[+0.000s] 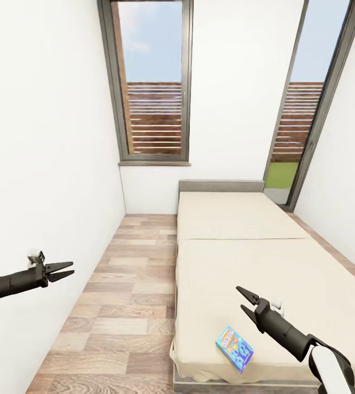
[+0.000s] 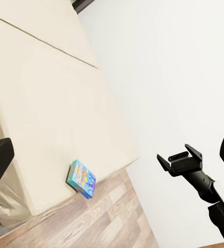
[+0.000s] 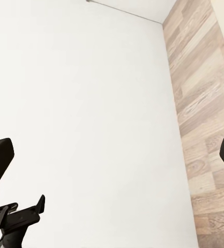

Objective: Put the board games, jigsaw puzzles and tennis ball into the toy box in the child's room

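Board game [image 1: 234, 348]: one small blue printed box lies flat on the bed [image 1: 286, 273], near the mattress's foot end and close to the edge that borders the wood-plank floor [image 1: 122, 306]. From the left wrist view the same blue box [image 2: 81, 179] sits at the mattress's foot edge, just above the floor planks [image 2: 91, 222]. Its cover carries bright cartoon printing, too small to read.

Just beside the box, toward the bed's far side, the right gripper [image 1: 245, 302] hangs over the mattress with its two dark fingers spread apart and nothing between them. It is near the box but not touching it. In the left wrist view this gripper [image 2: 179, 159] shows against the white wall, fingers parted.

Well apart from the bed, across the floor strip, the left gripper [image 1: 63, 270] is held out beside the white wall [image 1: 46, 137], its fingers also spread and empty. The right wrist view catches it [image 3: 17, 215] against that same wall, with floor planks [image 3: 205, 129] running alongside.

Beyond the bed's grey headboard [image 1: 221, 186] stands a tall grey-framed window [image 1: 152, 82] showing sky and a slatted wooden fence. To the headboard's other side a glazed door [image 1: 308, 104] shows grass outside.
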You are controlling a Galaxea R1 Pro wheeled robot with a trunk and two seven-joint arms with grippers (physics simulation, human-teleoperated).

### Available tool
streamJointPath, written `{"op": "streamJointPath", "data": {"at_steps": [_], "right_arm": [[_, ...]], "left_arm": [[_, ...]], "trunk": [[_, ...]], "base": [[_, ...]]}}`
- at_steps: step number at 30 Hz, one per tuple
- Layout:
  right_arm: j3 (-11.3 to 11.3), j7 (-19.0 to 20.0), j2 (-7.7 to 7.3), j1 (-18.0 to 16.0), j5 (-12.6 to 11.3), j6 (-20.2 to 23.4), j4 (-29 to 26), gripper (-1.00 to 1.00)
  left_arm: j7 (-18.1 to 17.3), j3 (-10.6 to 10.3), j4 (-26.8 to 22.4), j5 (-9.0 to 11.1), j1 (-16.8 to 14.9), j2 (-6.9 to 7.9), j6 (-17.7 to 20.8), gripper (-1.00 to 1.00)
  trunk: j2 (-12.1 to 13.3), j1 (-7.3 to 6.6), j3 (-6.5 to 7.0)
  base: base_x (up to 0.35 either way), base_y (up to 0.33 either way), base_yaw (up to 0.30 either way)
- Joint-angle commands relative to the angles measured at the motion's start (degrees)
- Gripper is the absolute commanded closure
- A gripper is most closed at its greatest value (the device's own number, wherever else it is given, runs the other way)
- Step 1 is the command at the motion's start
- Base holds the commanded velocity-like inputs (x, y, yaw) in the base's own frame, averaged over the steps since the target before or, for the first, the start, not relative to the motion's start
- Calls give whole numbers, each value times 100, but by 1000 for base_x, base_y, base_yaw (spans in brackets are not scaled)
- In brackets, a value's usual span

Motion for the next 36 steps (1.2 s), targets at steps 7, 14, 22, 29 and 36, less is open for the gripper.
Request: {"op": "streamJointPath", "data": {"at_steps": [7, 14, 22, 29, 36], "right_arm": [[0, 24, 11, -5, 16, 16, 4, -100], [1, 23, 8, -5, 16, 10, 5, -100], [1, 23, 5, -5, 23, 5, 5, -100], [-10, 23, 5, -5, 24, 2, 12, -100], [-15, 24, -1, -5, 25, 4, 13, -100]], "left_arm": [[-33, 17, 0, -7, -4, 0, 58, -100], [-26, 16, 0, -9, -4, 0, 57, -100], [-19, 25, 0, -12, -4, 3, 112, -100], [-7, 43, 0, -13, -4, 8, 125, -100], [-12, 45, -23, -9, -4, 30, 339, -100]], "trunk": [[-286, 154, -132], [-567, 308, -258], [-887, 484, -402], [-1168, 637, -527], [-1449, 791, -653]], "base": [[0, 0, 0], [0, 0, 0], [0, 0, 0], [0, 0, 0], [0, 0, 0]]}}
